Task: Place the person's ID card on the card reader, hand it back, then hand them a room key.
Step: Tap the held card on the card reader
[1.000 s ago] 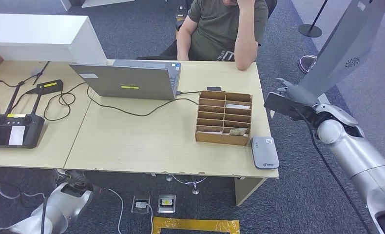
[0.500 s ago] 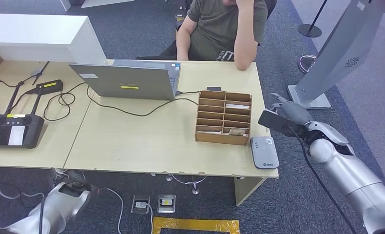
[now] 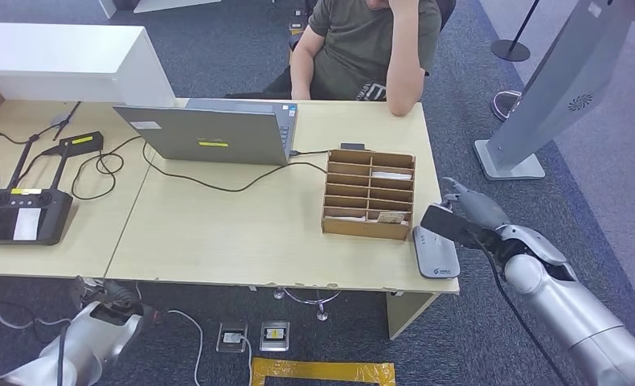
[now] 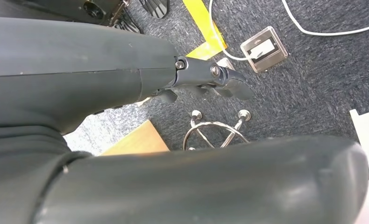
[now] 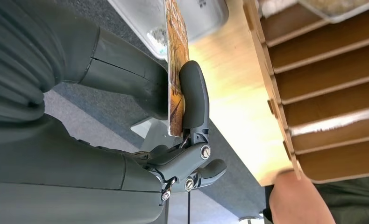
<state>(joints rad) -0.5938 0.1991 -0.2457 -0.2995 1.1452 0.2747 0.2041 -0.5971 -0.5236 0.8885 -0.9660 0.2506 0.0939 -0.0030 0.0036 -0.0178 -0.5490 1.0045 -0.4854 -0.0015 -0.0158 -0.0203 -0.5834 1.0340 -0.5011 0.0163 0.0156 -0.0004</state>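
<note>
My right hand (image 3: 469, 215) pinches a flat card (image 3: 448, 226) between thumb and fingers and holds it just above the far end of the grey card reader (image 3: 436, 254) at the table's right front corner. In the right wrist view the card (image 5: 175, 70) shows edge-on with an orange printed face, gripped by a finger (image 5: 194, 95), with the card reader (image 5: 173, 18) right behind it. My left hand (image 3: 105, 293) hangs below the table's front edge at the left; the left wrist view shows its fingers (image 4: 206, 79) slightly curled, holding nothing. A person (image 3: 366, 44) sits across the table.
A wooden slotted organiser (image 3: 370, 193) with a few cards stands just left of the reader. A laptop (image 3: 210, 130), cables and a black terminal (image 3: 25, 213) lie further left on the table (image 3: 218, 233). A grey kiosk stand (image 3: 551, 88) rises at the right.
My right hand has come down and leftwards with the card, from beside the table's right edge to just over the card reader. The left arm has hardly moved.
</note>
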